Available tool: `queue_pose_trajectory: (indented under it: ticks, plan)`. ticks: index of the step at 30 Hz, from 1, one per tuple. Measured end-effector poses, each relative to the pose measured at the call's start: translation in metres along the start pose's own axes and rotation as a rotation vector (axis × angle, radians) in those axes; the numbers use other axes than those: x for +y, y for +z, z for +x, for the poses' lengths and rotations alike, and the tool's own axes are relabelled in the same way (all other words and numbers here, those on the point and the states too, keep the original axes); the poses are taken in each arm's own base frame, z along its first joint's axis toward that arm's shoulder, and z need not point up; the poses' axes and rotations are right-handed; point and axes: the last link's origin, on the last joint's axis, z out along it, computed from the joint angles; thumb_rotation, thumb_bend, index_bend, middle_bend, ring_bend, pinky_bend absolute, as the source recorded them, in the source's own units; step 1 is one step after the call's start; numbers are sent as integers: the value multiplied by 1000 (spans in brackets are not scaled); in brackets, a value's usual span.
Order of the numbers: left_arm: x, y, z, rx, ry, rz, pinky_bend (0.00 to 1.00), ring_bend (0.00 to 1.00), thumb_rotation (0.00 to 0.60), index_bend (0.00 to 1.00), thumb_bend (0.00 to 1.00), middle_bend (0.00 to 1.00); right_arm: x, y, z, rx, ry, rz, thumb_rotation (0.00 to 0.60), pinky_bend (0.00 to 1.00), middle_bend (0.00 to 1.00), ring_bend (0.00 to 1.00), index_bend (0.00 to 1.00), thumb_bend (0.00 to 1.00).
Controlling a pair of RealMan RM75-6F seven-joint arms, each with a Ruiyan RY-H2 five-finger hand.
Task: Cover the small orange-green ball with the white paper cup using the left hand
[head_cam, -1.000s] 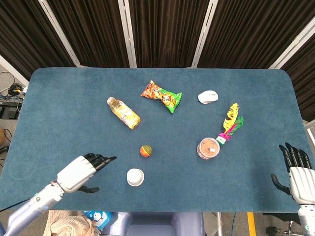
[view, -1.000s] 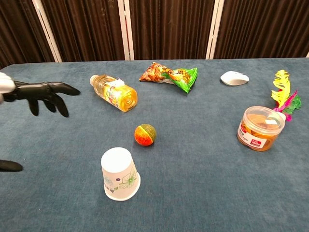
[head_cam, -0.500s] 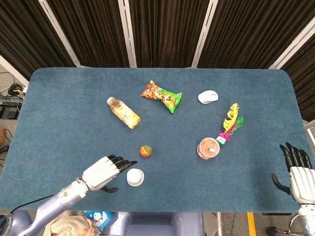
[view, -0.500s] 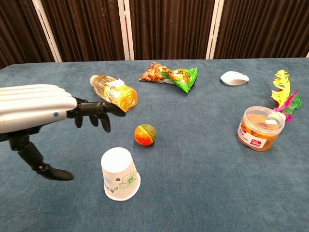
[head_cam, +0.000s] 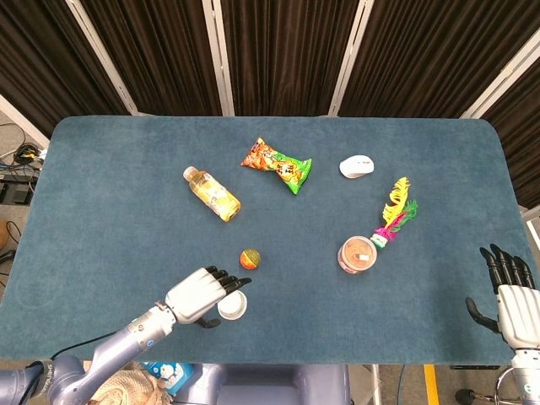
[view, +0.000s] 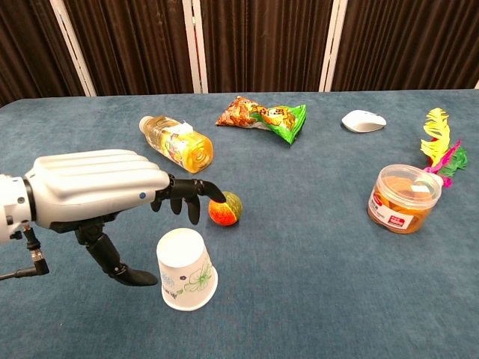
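Observation:
The white paper cup (view: 185,271) stands upside down near the table's front edge, also seen from above as the cup (head_cam: 234,307). The small orange-green ball (view: 225,208) lies just behind it, the ball (head_cam: 250,258) a short way beyond the cup. My left hand (view: 101,188) hovers open at the cup's left, fingers reaching over its top and thumb low beside it, not closed on it; the left hand (head_cam: 202,295) overlaps the cup's left edge. My right hand (head_cam: 508,287) hovers open over the table's right front corner.
Behind the ball lie a yellow drink bottle (view: 177,143) and a snack bag (view: 263,114). A white mouse (view: 364,120), a feathered shuttlecock (view: 438,146) and a clear tub with an orange label (view: 402,198) are on the right side.
My left hand has travelled right from the table's left front toward the cup and now reaches around it. The cup, ball and right hand have not moved.

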Motion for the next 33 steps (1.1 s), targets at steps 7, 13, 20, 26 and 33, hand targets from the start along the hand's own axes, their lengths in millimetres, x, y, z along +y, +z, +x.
queue_pose_trajectory:
  ticks: [7, 13, 20, 26, 33]
  plan:
    - [4, 10, -6, -14, -2, 2, 402, 336, 600, 142, 246, 329, 0, 1, 0, -1, -1, 0, 600, 26, 0, 0, 0, 347]
    - [7, 14, -8, -12, -17, 5, 469, 417, 600, 165, 287, 369, 0, 1, 0, 0, -1, -3, 600, 26, 0, 0, 0, 347]
    - [7, 14, -7, -3, -19, 9, 483, 437, 600, 176, 302, 386, 0, 1, 0, -1, -1, -2, 600, 26, 0, 0, 0, 347]
    - [5, 13, -2, 17, -26, 14, 483, 437, 600, 177, 302, 388, 0, 1, 0, -1, -1, -3, 600, 26, 0, 0, 0, 347]
    - [1, 19, 18, 83, -23, 24, 483, 437, 600, 181, 301, 388, 0, 1, -1, -2, 0, -4, 600, 27, 0, 0, 0, 347]
